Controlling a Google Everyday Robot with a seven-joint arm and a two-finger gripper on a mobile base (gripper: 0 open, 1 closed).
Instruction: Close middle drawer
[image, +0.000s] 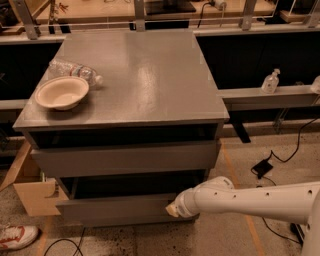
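The grey cabinet (140, 75) stands in the middle of the camera view. Its middle drawer (115, 209) is pulled out a little, with a dark gap above its flat front. The taller grey drawer front (125, 159) sits above it. The lowest drawer front is hidden below it. My gripper (172, 210), at the end of the white arm (250, 197), is against the right part of the middle drawer's front.
A white bowl (61, 92) and a lying clear plastic bottle (75, 71) sit on the cabinet top at the left. A cardboard box (32, 197) and a shoe (15, 236) are on the floor to the left. A black adapter and cables (262, 167) lie to the right.
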